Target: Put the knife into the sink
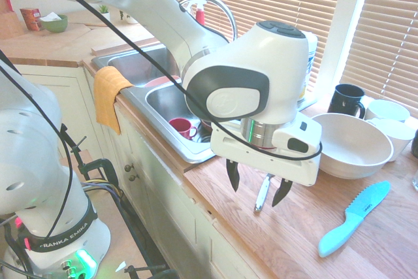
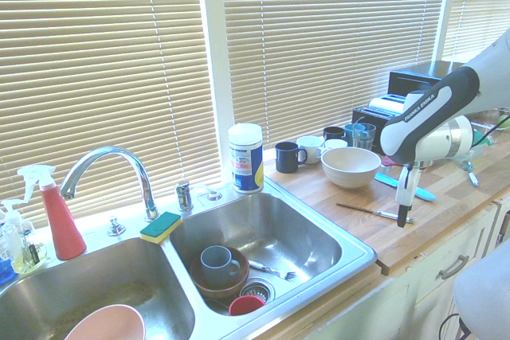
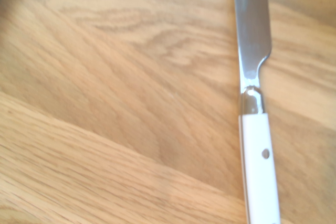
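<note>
The knife [image 1: 262, 193] lies flat on the wooden counter just right of the sink. Its shiny blade and white handle [image 3: 259, 156] show close up in the wrist view, and it appears as a thin line [image 2: 373, 212] in the second exterior view. My gripper [image 1: 258, 184] hangs well above it, open, with nothing held. From the other side, the gripper [image 2: 404, 211] hangs above the knife's end by the counter's front edge. The steel double sink [image 1: 138, 91] [image 2: 351, 234] lies to the side.
A turquoise plastic knife [image 1: 354, 219] [image 2: 406, 186] and a large cream bowl [image 1: 349, 143] [image 2: 351, 166] lie beyond the gripper, with mugs [image 1: 345, 99] behind. The near basin holds a red cup [image 1: 182, 127], a bowl with a mug [image 2: 218, 268] and a fork. An orange cloth [image 1: 109, 96] drapes the sink's front.
</note>
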You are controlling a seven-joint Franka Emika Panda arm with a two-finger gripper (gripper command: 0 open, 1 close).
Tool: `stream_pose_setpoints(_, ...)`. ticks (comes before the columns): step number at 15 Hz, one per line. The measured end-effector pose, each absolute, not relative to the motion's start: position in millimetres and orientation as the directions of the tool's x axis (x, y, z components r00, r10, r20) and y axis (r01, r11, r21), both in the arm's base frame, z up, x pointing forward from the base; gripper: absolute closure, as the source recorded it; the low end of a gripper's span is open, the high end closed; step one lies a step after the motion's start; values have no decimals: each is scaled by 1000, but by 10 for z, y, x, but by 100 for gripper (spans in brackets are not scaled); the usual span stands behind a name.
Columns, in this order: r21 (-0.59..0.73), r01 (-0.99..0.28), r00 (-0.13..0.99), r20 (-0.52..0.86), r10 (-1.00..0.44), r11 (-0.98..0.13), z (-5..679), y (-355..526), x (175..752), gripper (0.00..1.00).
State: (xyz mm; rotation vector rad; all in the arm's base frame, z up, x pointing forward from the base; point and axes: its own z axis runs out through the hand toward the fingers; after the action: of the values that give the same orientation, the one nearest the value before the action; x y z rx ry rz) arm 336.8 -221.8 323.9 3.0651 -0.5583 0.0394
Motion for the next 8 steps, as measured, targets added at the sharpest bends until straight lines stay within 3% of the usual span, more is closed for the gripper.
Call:
stream_pose_setpoints(1, 22, -356, 934, 33, -355, -934, 3223, -2222, 3377, 100)
stream_pose_setpoints(8, 30, -371, 928, 39, -370, -928, 3149, -2172, 3442, 100)
